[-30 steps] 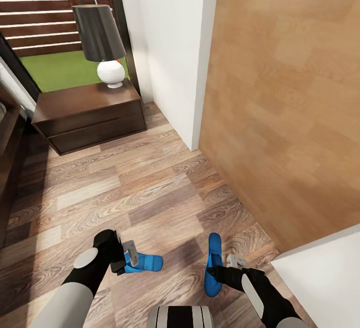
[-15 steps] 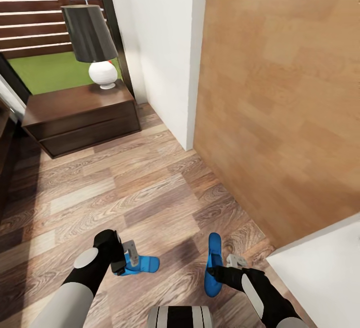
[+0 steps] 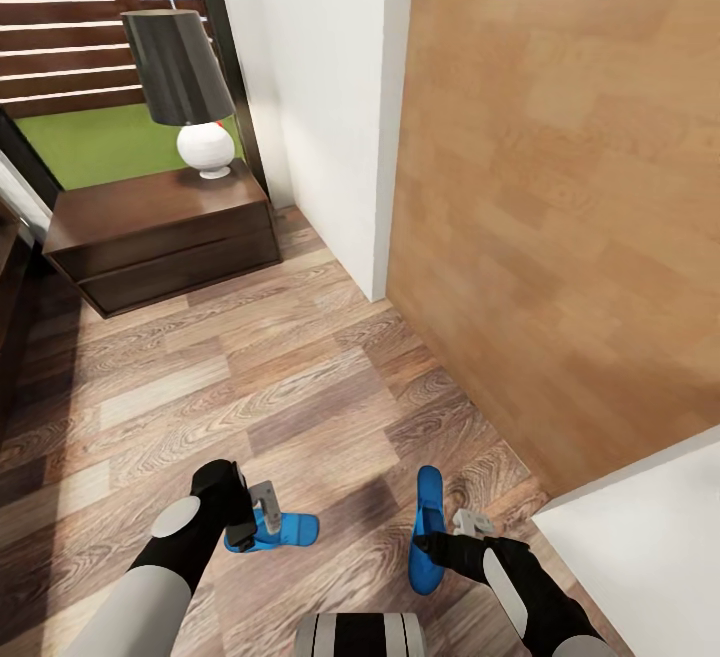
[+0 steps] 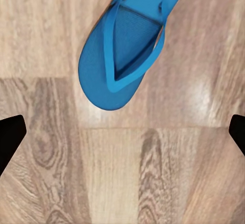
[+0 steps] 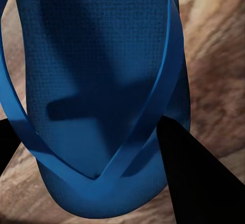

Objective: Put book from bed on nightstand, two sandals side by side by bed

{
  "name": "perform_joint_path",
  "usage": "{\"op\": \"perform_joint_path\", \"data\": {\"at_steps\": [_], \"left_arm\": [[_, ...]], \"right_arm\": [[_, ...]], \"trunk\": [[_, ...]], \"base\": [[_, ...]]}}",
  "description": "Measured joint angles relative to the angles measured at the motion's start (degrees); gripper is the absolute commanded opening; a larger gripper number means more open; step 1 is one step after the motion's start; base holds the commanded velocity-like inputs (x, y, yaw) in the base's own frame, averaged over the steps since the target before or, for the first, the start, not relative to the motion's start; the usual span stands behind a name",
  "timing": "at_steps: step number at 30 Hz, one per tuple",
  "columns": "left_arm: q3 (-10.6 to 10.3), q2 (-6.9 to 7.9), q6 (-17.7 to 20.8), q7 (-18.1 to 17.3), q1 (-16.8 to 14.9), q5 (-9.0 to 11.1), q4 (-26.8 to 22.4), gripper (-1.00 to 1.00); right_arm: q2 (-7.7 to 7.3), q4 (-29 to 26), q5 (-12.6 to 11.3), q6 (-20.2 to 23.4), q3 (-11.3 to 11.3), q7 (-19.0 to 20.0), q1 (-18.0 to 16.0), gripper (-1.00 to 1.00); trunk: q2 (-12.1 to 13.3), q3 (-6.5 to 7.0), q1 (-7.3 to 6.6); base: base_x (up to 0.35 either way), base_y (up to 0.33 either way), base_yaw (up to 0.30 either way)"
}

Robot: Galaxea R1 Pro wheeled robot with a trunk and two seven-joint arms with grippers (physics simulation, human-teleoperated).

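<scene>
Fingers of right gripper [image 3: 440,544] clasping one blue sandal [image 3: 428,527], left gripper [image 3: 262,522] spread above other sandal [image 3: 285,529]; pairing beside bed and book transfer pending.

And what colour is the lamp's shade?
Dark grey, nearly black lamp shade; head view shows it best.

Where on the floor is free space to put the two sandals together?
Bare planks stretch between the nightstand and both sandals. The left sandal lies under the left pincer; the right sandal is crowded by the right pincer and the wooden panel.
</scene>
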Motion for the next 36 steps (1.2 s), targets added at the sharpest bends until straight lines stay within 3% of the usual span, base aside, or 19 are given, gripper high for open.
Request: {"op": "perform_joint_path", "data": {"at_steps": [7,28,36], "left_arm": [[0.1,-0.77,0.0,0.0,0.0,0.0,0.0,1.0],[0.1,-0.82,0.0,0.0,0.0,0.0,0.0,1.0],[0.1,-0.83,0.0,0.0,0.0,0.0,0.0,1.0]], "right_arm": [[0.0,0.0,0.0,0.0,0.0,0.0,0.0,-1.0],[0.01,0.1,0.0,0.0,0.1,0.0,0.0,-1.0],[0.03,0.1,0.0,0.0,0.1,0.0,0.0,-1.0]], "trunk": [[0.0,0.0,0.0],[0.0,0.0,0.0],[0.0,0.0,-0.01]], "base": [[0.0,0.0,0.0],[-0.01,0.017,0.0],[0.075,0.222,0.0]]}}
